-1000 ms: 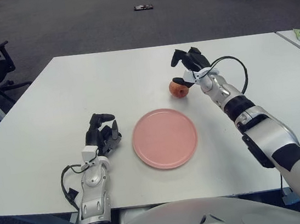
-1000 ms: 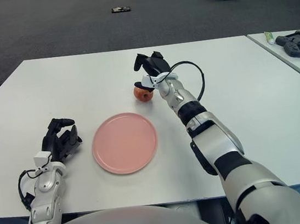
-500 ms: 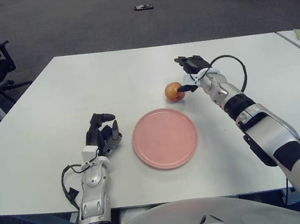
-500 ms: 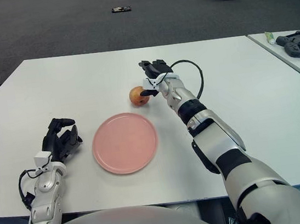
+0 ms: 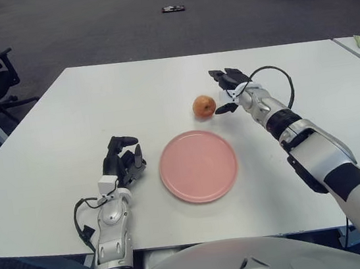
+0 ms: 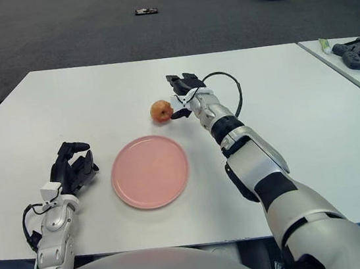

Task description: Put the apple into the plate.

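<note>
The apple (image 5: 203,106) has rolled left, away from your right hand (image 5: 227,89), whose fingers are spread and hold nothing. It sits on the counter (image 5: 66,123) at the plate's (image 5: 198,166) twelve o'clock. Another nudge could send it farther off. Left hand (image 5: 123,165) idles at the plate's nine o'clock.

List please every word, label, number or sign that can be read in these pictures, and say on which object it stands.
None: no readable text in either view.
The apple, the pink plate and the white table carry no print.
The right hand, beside the apple, and the left hand, left of the plate, show no legible marking.
The tube on the neighbouring table: any print is too small to read.
</note>
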Robot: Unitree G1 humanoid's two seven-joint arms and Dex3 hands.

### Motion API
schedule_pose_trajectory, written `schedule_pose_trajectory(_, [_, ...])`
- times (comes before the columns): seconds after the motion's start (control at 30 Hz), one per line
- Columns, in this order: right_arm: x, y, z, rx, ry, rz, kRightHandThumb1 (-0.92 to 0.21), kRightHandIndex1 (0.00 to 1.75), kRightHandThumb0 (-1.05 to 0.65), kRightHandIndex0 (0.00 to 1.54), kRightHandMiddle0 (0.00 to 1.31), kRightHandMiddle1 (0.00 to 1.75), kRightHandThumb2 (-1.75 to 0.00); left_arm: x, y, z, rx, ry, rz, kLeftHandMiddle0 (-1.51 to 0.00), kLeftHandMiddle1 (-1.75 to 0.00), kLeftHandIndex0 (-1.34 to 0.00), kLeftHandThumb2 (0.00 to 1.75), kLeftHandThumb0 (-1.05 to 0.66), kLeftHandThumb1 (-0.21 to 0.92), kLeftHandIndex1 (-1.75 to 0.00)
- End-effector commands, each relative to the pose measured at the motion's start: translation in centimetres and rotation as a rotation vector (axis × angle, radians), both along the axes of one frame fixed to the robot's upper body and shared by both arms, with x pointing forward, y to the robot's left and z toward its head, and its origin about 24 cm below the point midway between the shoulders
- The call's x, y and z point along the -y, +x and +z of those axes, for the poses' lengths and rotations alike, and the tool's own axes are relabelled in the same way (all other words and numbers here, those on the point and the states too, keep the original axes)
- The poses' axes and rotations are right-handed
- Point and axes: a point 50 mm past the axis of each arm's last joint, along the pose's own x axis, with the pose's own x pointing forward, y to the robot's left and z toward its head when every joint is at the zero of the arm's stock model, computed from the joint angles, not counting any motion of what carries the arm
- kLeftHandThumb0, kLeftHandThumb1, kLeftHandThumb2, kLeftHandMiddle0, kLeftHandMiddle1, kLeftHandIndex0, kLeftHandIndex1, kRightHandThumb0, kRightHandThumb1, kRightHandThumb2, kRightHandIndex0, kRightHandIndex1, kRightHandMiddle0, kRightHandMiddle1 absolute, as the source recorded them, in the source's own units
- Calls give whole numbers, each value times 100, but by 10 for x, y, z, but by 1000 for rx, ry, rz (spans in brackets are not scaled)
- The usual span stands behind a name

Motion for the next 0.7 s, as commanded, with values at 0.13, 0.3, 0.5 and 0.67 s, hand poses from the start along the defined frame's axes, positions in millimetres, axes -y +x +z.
schedule_pose_trajectory(0.13, [-12,1,0,18,22,12,-26,0,-60,0,0,0,-83,1,0,3,12,1,-6,-79,-175,-30,79,-37,74,-175])
schedule_pose_trajectory(0.3, [-18,-1,-2,10,39,16,-25,0,-59,0,0,0,-86,1,0,4,12,0,-4,-80,-175,-30,79,-37,74,-175])
schedule_pose_trajectory(0.5, [-37,-1,3,10,63,46,-26,0,-56,0,1,0,-88,1,-1,3,2,9,-5,-79,-175,-30,79,-37,74,-175])
schedule_pose_trajectory(0.67, [-41,-1,5,6,65,64,-26,0,-54,0,2,1,-89,1,0,3,-1,6,-1,-79,-175,-30,78,-37,74,-175])
